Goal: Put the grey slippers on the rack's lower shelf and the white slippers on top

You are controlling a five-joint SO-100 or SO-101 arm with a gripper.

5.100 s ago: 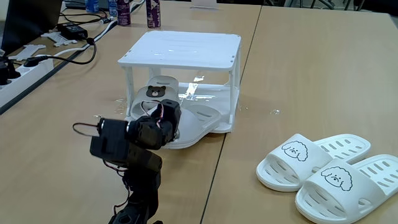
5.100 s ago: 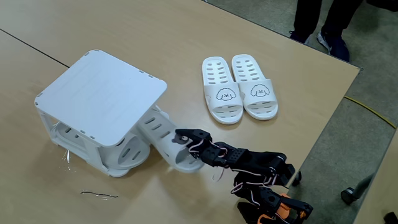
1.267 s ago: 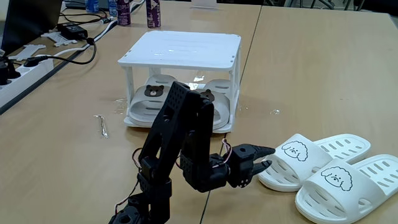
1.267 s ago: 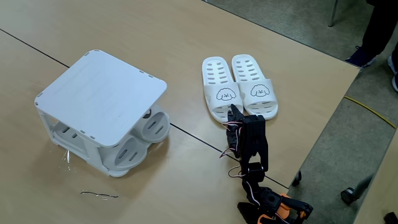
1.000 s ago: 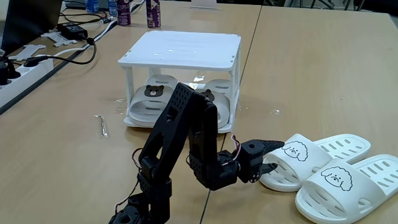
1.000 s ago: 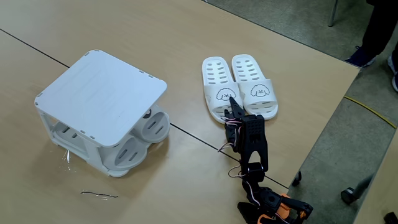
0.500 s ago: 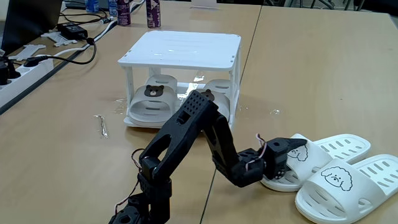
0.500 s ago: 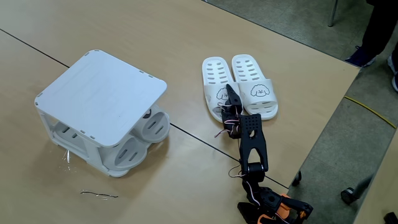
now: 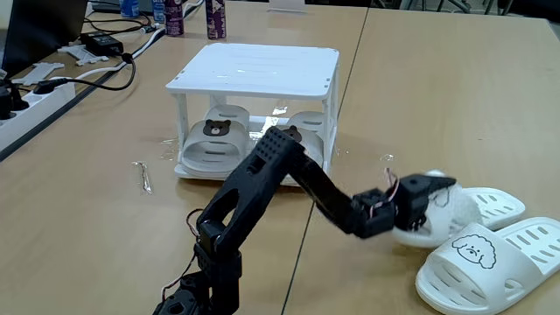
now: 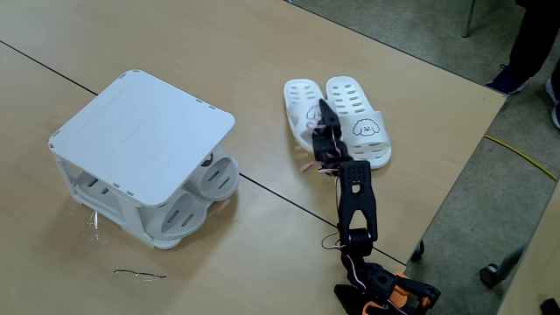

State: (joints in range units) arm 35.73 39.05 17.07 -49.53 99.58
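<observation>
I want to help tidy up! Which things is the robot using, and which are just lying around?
Using: the white slippers, the grey slippers, the rack, the gripper.

Just lying around: cables and a power strip, bottles, a small metal thing.

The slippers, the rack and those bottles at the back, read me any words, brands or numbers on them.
None can be read.
white slippers: a drawn puppy face, no lettering.
grey slippers: a bear badge, no lettering.
rack: plain white.
bottles: labels too blurred to read.
</observation>
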